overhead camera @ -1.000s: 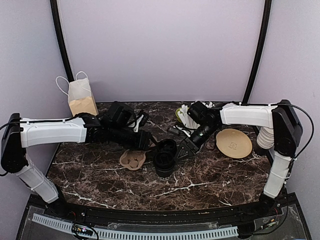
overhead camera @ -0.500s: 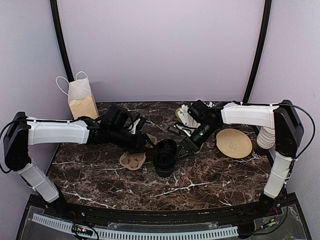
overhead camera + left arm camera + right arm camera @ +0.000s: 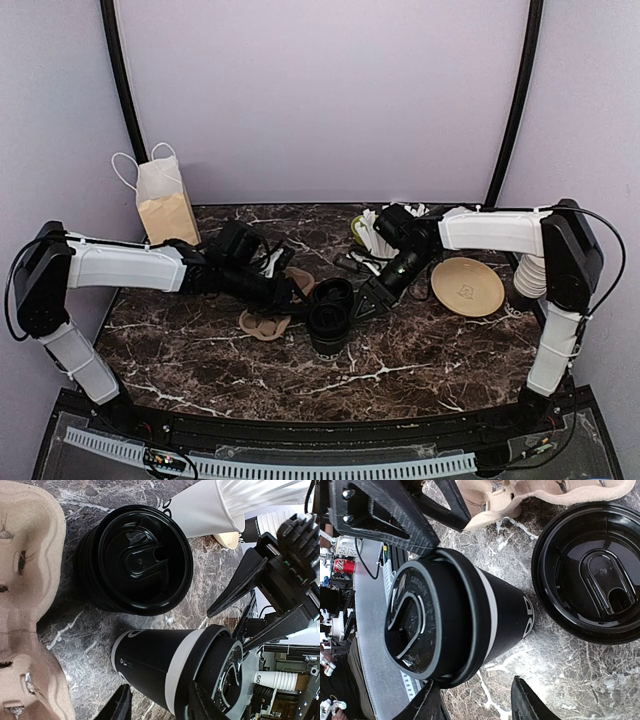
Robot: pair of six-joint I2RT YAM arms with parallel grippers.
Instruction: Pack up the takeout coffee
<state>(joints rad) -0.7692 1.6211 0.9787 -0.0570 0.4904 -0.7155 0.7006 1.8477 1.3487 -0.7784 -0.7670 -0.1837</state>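
A takeout coffee (image 3: 328,326), a black paper cup with a black plastic lid and a pale band just under the lid, stands upright on the marbled dark tabletop (image 3: 420,360) near its middle. The left fingers (image 3: 290,290) come at it from the left and the right fingers (image 3: 367,301) from the right. Both pairs are spread apart with nothing held. In each wrist view the cup sits just ahead of and between that arm's two fingertips, but I cannot tell whether any fingertip touches it. Just behind the coffee sits a stack of black lids (image 3: 335,292), close to it but apart. A brown pulp cup carrier (image 3: 264,322) lies on the tabletop left of the cup, beneath the left fingers. A white paper cup (image 3: 200,511) shows beyond the lid stack in the left wrist view. At the far left corner stands a paper bag (image 3: 164,199), white above and tan below, with cord handles. A round tan disc (image 3: 468,286) lies on the right side, and a stack of white cups (image 3: 530,276) is beside it by the right arm.
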